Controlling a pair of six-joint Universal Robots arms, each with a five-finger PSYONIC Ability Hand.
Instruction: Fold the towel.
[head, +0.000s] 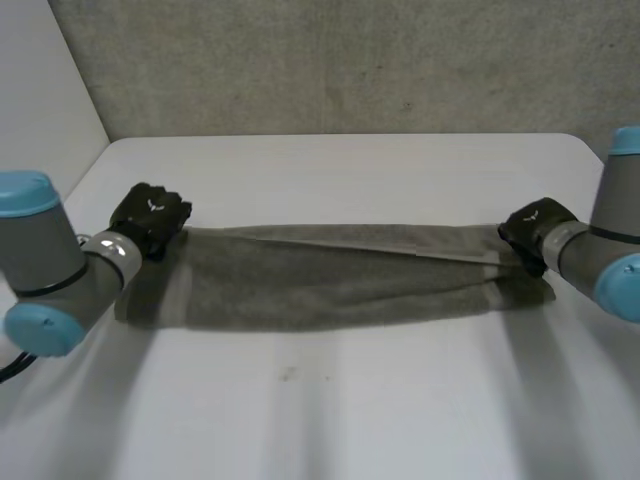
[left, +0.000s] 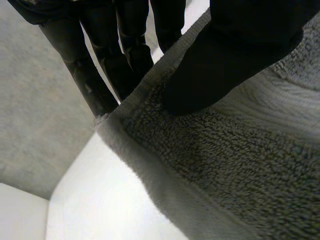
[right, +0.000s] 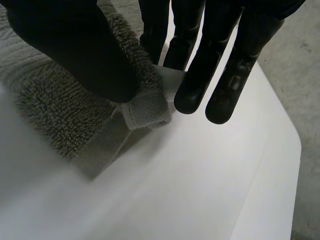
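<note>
White counter (head: 330, 400) carries a grey towel (head: 330, 285) stretched across mid-frame, left robot hand (head: 150, 218) pinching its frame-left end, right robot hand (head: 530, 232) pinching the frame-right corner.

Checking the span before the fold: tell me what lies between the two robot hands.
The towel: in the head view it stretches from the left robot hand, pinching one end, to the right robot hand, pinching the other.

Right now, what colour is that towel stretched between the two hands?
Plain greyish olive, no pattern; the towel shows best in the head view.
</note>
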